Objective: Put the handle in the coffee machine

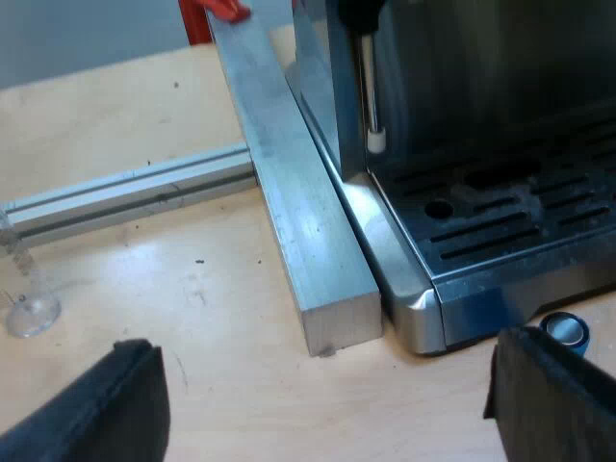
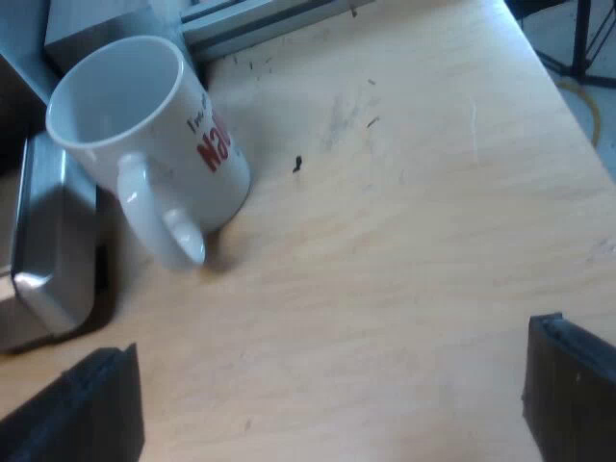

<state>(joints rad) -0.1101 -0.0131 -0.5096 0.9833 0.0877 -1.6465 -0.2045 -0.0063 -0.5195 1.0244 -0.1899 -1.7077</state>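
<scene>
Machine (image 1: 500, 231) corner and blue tamper (image 1: 565, 330) face left hand (image 1: 327, 404), wide; mug (image 2: 144, 135) faces right hand (image 2: 332, 409), wide.

Your wooden table (image 1: 241, 385) carries the espresso machine (image 1: 500, 260), a metal bar (image 1: 308, 241) along its side, a blue tamper (image 1: 565, 330) at its front corner and a white mug (image 2: 154, 135) just beside it.

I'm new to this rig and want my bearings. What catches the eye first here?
The white mug with red lettering stands out, sitting on the wooden table by a metal corner of the machine. Next comes the machine's slotted drip tray and steam wand, with a metal bar lying along its side.
</scene>
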